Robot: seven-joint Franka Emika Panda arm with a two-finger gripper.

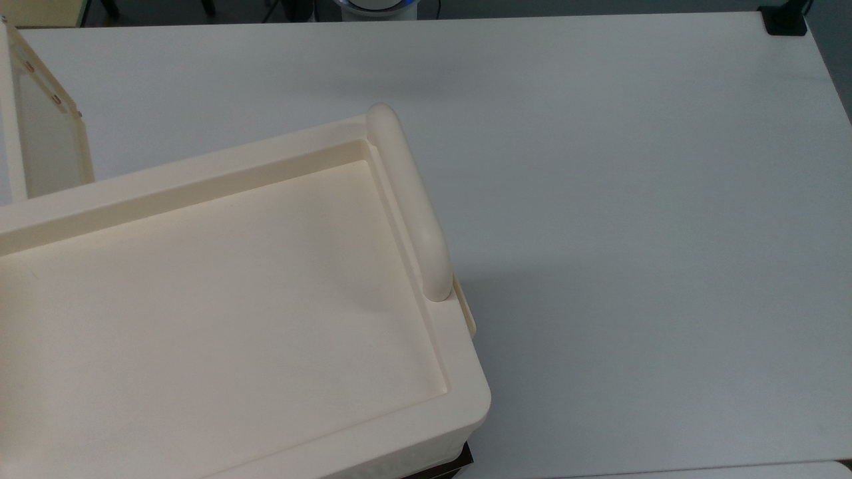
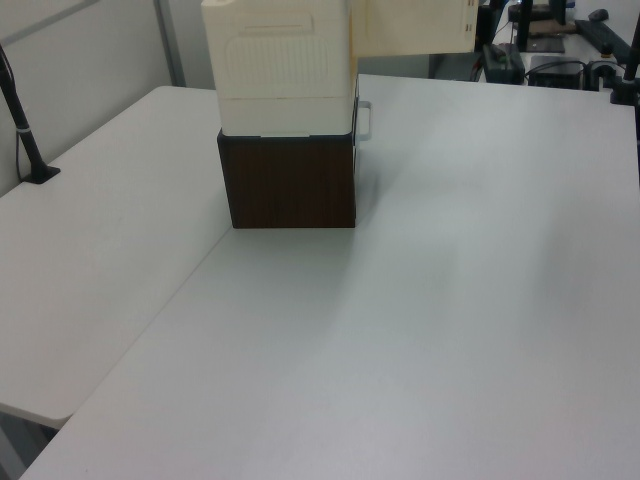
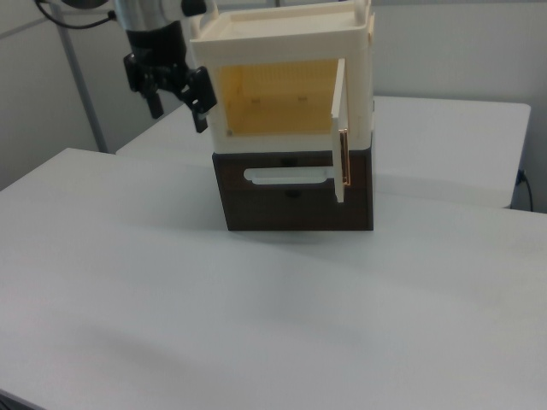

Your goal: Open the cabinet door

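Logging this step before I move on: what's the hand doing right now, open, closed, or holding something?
Hand: open and holding nothing, up beside the cabinet on the right view's left, clear of the open cabinet door.

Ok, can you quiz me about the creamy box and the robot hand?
1. True or false: the flat glossy cream plastic cabinet door is shut.
2. In the right view, where is the black end effector? A) beside the large cream plastic cabinet, on the right view's left. B) inside the cabinet. C) lying on the white table.
3. Fill in: the cabinet sits on a dark ____ base.

Key
1. False. The cabinet door stands open.
2. A.
3. brown.
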